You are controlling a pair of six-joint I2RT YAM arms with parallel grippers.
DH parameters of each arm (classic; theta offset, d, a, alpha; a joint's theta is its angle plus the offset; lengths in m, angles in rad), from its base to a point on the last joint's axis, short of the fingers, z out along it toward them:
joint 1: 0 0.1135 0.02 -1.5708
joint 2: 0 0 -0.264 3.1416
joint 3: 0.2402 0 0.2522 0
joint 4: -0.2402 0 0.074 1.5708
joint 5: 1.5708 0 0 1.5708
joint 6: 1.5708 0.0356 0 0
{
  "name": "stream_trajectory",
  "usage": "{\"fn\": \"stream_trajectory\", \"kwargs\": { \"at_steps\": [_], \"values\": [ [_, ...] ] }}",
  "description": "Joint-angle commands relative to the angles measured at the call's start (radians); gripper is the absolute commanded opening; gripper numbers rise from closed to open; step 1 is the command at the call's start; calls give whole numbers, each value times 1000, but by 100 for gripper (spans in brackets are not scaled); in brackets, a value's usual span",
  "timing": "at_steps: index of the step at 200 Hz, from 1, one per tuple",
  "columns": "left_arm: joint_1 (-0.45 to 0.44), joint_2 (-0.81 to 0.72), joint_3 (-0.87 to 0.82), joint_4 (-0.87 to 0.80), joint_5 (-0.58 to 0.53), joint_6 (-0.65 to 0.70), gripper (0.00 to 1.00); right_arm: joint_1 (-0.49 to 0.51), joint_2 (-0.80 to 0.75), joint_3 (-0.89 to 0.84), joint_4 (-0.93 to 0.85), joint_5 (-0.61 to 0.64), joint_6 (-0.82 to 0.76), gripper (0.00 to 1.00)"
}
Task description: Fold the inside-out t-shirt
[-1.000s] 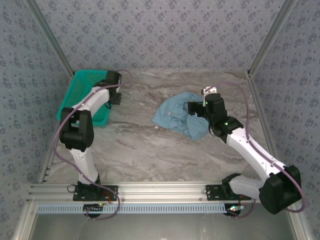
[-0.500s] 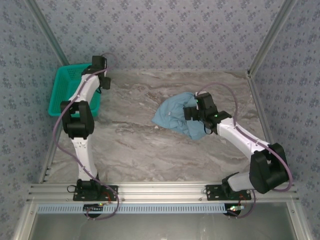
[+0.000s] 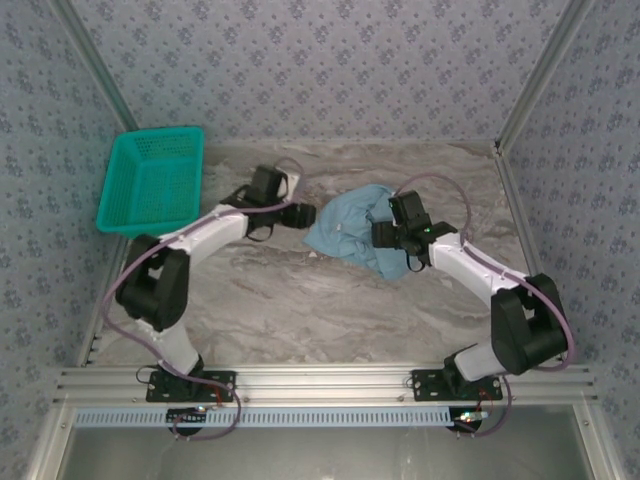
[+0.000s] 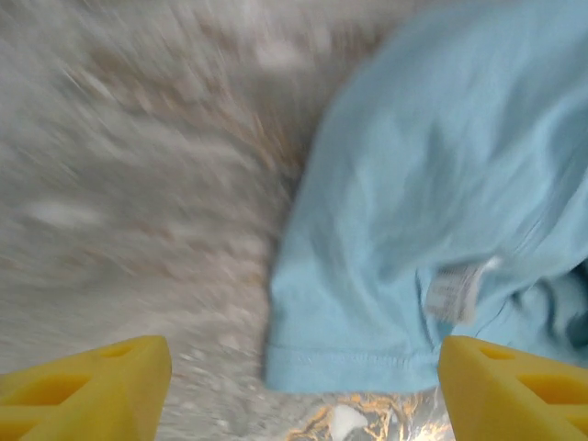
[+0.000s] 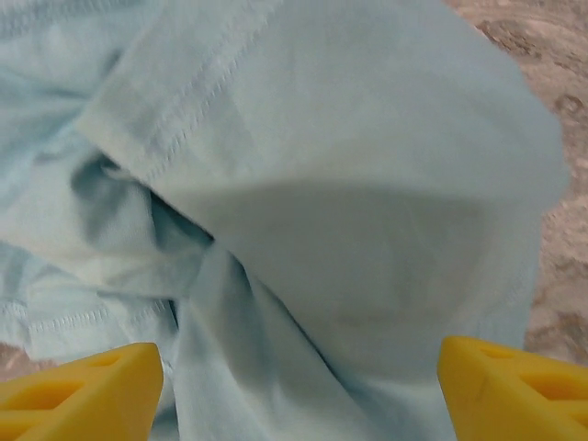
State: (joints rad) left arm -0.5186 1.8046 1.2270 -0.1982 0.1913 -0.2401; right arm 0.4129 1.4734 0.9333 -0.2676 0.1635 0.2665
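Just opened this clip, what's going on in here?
Two robot arms are working on a light blue t-shirt that lies crumpled on the marble-patterned table. The left gripper is at the shirt's left edge with its fingers open, and the hem lies just ahead of it. The right gripper sits over the shirt's right side, also open, with bunched cloth beneath it. Nothing is folded yet. A teal basket stands at the far left, apart from the shirt.

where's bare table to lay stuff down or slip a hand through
Widest bare table lies between the t-shirt and the front rail, between the two arms. A narrower strip runs behind the shirt along the back wall. Crowded: the shirt's flanks, with the left gripper and right gripper there.
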Motion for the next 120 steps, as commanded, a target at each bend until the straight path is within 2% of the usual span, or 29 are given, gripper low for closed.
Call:
{"fn": "stream_trajectory", "kwargs": {
  "at_steps": [1,17,37,52,62,72,81,99,120],
  "values": [
    [-25,99,-11,49,45,-34,76,4,97,64,113,11,13,78],
    [-48,162,23,48,37,-19,73,0,162,95,136,24,3,71],
    [-55,217,54,31,20,-18,62,-3,200,120,179,40,-19,53],
    [-54,239,68,12,-9,-8,48,-8,203,124,197,50,-38,37],
    [-50,237,70,6,-19,-2,36,-16,189,127,184,69,-57,18],
    [-45,218,58,26,-14,-6,25,-23,161,120,176,90,-78,7],
    [-37,199,50,46,2,-14,16,-34,123,110,165,99,-96,3],
    [-14,165,35,90,55,-33,3,-60,56,108,128,66,-109,2],
    [24,107,7,140,102,-69,0,-98,-40,104,95,8,-109,0]
  ]
}}
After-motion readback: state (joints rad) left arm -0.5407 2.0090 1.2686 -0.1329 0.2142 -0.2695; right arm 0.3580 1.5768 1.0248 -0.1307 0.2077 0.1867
